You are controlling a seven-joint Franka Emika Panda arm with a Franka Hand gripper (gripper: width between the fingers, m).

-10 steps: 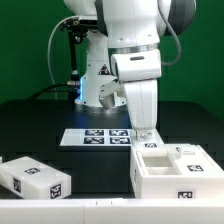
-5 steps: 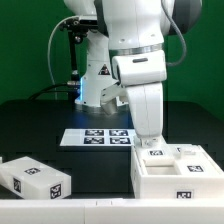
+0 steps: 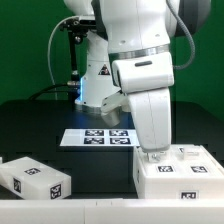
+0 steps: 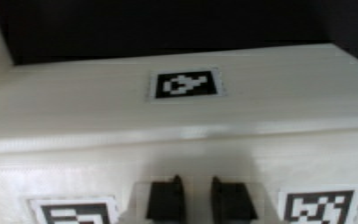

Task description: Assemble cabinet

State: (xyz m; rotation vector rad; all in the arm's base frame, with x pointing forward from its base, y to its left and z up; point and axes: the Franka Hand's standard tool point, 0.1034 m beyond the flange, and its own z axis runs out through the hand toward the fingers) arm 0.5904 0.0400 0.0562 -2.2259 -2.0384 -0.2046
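You see your gripper [image 4: 197, 198] nearly shut with a small part held between its fingers. Its tips are at the top of the cabinet [image 3: 165, 182], which sits on the exterior view's right.

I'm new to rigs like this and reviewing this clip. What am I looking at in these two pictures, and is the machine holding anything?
The big white machine is a robot arm that is putting a small cabinet together. One picture comes from a camera standing off the arm. The other comes from a camera on its wrist, looking past the end effector, its two-finger grasping part. On the dark table lie a white tagged cabinet box on the exterior view's right and a loose white tagged part on its left. Behind them is a flat marker board, which belongs to the rig, not the furniture. The end effector is down at the box with its fingers shut close together. They are stopped just short of closing, so it seems to hold a small part.
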